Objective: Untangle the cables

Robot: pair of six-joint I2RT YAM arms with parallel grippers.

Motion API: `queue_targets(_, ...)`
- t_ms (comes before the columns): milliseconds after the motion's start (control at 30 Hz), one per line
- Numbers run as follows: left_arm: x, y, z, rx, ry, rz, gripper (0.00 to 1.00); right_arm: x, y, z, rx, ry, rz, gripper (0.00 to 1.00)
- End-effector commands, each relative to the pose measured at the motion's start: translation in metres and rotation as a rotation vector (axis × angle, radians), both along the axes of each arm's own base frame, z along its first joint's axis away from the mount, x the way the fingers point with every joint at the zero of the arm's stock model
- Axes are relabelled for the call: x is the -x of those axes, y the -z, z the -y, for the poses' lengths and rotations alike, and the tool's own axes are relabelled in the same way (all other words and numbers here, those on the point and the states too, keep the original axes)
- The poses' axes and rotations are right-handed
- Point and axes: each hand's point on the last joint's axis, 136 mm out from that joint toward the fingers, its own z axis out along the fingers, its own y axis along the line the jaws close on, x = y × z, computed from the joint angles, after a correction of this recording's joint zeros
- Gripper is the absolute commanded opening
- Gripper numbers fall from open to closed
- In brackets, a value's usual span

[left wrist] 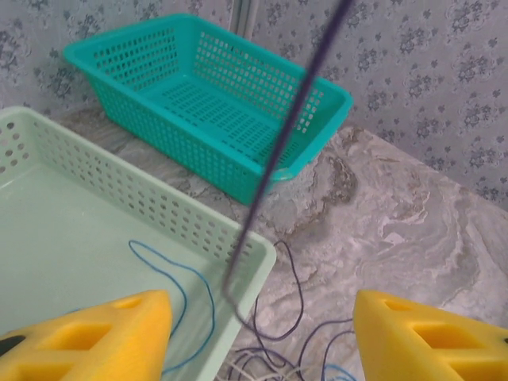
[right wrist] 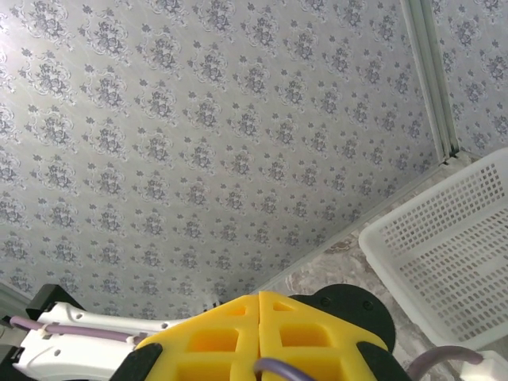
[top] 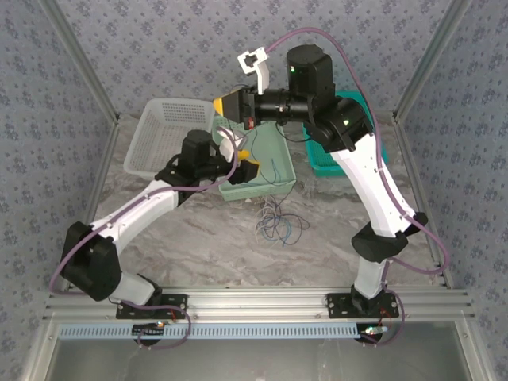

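Observation:
My right gripper [top: 220, 103] [right wrist: 259, 297] is raised high near the back wall with its yellow fingers pressed shut. From it a dark purplish-grey cable [left wrist: 286, 135] hangs slack down past the corner of the pale green basket [left wrist: 79, 238] [top: 270, 184]. That cable ends in the loose tangle of cables [top: 279, 223] on the marble table. A blue cable [left wrist: 211, 298] loops inside the green basket. White strands [left wrist: 262, 367] lie in the tangle by the basket's corner. My left gripper [top: 247, 163] [left wrist: 258, 317] hangs open over that corner, apart from the slack cable.
A teal basket [left wrist: 206, 103] [top: 353, 159] stands at the back right, partly under my right arm. A white basket [top: 163, 135] [right wrist: 452, 262] sits at the back left. Patterned walls close in the back and sides.

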Motion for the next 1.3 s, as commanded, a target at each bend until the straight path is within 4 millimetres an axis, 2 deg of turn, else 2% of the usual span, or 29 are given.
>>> queue_targets(0,-0.012,-0.036,0.021,0.089,0.032,0.098,0.59,0.008,-0.008,0.009,-0.014,0.007,0.000,0.00)
queue_targets(67,-0.013,-0.036,0.033,0.086,0.050,0.093,0.50,0.008,-0.006,0.011,-0.014,0.008,-0.003,0.00)
queue_targets(100,-0.016,-0.033,0.035,0.078,0.051,0.084,0.41,0.009,-0.007,0.012,-0.017,0.009,-0.002,0.00)
queue_targets(167,-0.025,-0.029,0.036,0.050,0.025,0.062,0.16,0.009,-0.007,0.018,-0.013,0.020,-0.002,0.00)
queue_targets(233,-0.029,-0.030,0.031,0.034,0.005,0.061,0.01,0.009,-0.005,0.028,-0.001,0.042,-0.001,0.00)
queue_targets(300,-0.034,-0.040,0.019,0.044,-0.027,0.069,0.00,0.006,0.005,0.040,0.031,0.078,-0.007,0.00)
queue_targets(367,-0.036,-0.063,0.003,0.082,-0.063,0.088,0.00,0.004,0.020,0.056,0.063,0.109,-0.029,0.00)
queue_targets(467,-0.033,-0.103,-0.021,0.114,-0.102,0.140,0.00,-0.002,0.055,0.079,0.124,0.156,-0.093,0.04)
queue_targets(600,-0.019,-0.151,-0.040,0.088,-0.112,0.231,0.00,-0.001,0.103,0.110,0.193,0.212,-0.157,0.19)
queue_targets(733,-0.010,-0.183,-0.054,0.032,-0.126,0.309,0.00,0.002,0.139,0.128,0.220,0.222,-0.226,0.31)
queue_targets(767,-0.009,-0.190,-0.058,0.014,-0.139,0.329,0.00,0.003,0.146,0.133,0.229,0.230,-0.242,0.40)
queue_targets(800,-0.008,-0.196,-0.062,-0.004,-0.154,0.348,0.00,0.002,0.154,0.136,0.239,0.237,-0.256,0.55)
queue_targets(833,-0.008,-0.203,-0.067,-0.016,-0.171,0.363,0.00,0.002,0.159,0.139,0.245,0.243,-0.266,0.62)
queue_targets(900,-0.008,-0.219,-0.078,-0.038,-0.210,0.404,0.00,0.001,0.173,0.142,0.266,0.249,-0.290,0.70)
queue_targets(967,-0.010,-0.230,-0.089,-0.060,-0.255,0.435,0.00,-0.001,0.187,0.143,0.287,0.255,-0.313,0.86)
queue_targets(1033,-0.014,-0.240,-0.104,-0.085,-0.317,0.458,0.00,-0.002,0.198,0.144,0.303,0.261,-0.328,0.90)
queue_targets(1133,-0.022,-0.248,-0.126,-0.105,-0.380,0.460,0.00,-0.006,0.211,0.148,0.322,0.291,-0.330,0.92)
queue_targets(1267,-0.042,-0.249,-0.162,-0.110,-0.499,0.426,0.00,-0.006,0.229,0.152,0.339,0.314,-0.345,0.91)
